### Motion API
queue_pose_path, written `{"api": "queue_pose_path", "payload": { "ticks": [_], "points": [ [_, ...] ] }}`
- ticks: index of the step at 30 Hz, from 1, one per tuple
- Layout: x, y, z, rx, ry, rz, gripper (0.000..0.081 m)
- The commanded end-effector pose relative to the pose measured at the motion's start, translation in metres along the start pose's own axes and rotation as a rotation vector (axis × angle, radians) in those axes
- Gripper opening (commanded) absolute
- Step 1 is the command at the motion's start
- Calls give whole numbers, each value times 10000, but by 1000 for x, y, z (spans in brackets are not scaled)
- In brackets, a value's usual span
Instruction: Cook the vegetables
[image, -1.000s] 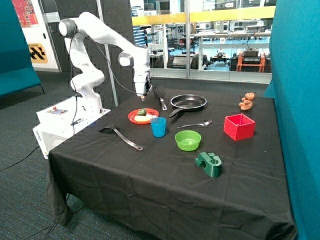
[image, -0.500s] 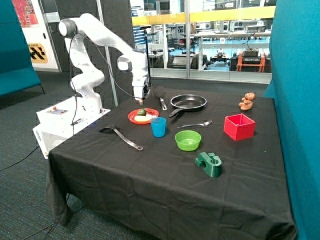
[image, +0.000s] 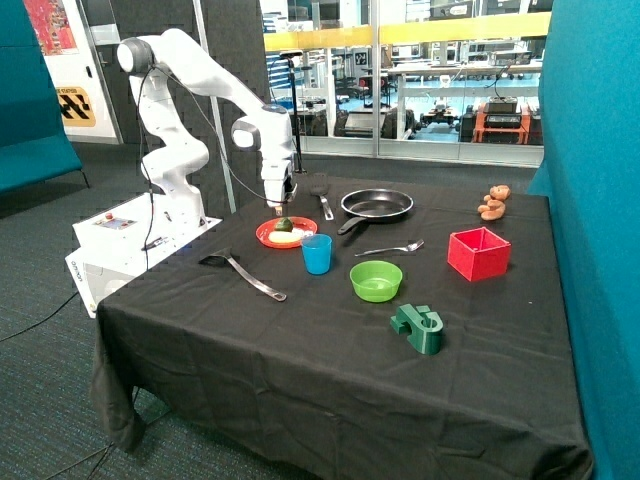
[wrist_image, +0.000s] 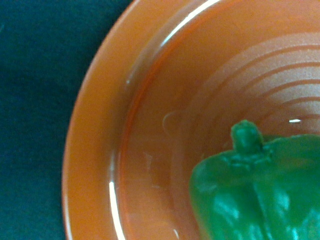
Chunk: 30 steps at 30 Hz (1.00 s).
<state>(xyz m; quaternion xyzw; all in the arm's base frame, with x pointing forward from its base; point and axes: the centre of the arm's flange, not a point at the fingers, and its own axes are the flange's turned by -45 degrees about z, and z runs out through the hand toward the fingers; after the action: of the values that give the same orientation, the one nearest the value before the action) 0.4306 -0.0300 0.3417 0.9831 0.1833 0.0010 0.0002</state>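
The gripper (image: 277, 209) hovers just above the green pepper (wrist_image: 260, 192) on the orange plate (image: 264, 235); it isn't holding the pepper, but whether it is open can't be told. It should centre over the pepper before gripping.

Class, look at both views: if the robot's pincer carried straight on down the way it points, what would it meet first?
Most likely the green pepper lying on the orange plate, or the plate right beside it; the pincer hangs just above them, though depth is uncertain.

A black-clothed table (image: 300, 370) stands on dark grey carpet (image: 40, 300). Glass partition windows (image: 440, 70) fill the upper centre; teal padded panels (image: 600, 250) line the right edge.
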Motion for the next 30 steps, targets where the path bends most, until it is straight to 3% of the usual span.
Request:
{"api": "queue_pose_path", "payload": {
  "ticks": [1, 13, 30],
  "points": [
    [0, 6, 13, 8, -18, 85, 675],
    [-4, 4, 32, 8, -18, 7, 638],
    [5, 1, 41, 8, -18, -165, 608]
  ]
}}
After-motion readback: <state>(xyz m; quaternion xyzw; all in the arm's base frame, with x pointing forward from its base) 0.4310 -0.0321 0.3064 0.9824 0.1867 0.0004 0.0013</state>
